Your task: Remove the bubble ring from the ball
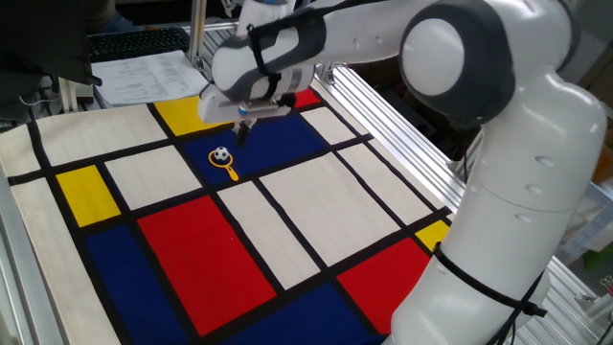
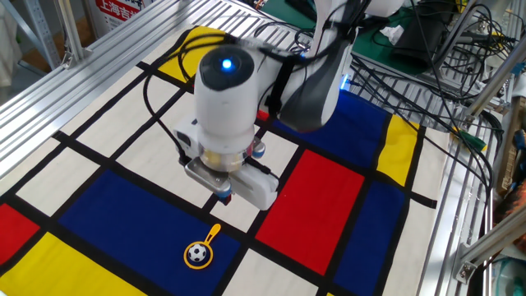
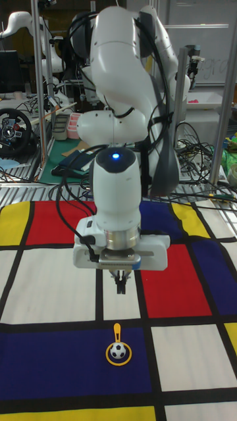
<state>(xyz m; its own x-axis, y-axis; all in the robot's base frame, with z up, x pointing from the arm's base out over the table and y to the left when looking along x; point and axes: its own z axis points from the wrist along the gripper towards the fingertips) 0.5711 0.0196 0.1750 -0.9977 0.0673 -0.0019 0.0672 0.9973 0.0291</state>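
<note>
Above the bubble ring (encircling the ball), the tool hovers, fingers pressed together.

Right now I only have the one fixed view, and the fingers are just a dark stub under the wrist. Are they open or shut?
Observer: Shut, as far as the tall fixed view shows. The gripper has its fingertips pressed together with no gap.
Operator: Which way does the ring's handle lie relative to them?
Observer: In the tall view the bubble ring points its handle toward the robot's base. It is in line with the fingertips, and the ball sits inside the loop.
Operator: Any contact?
Observer: No. In the other fixed view the fingertips hang apart from the handle, with the mat showing between them.
</note>
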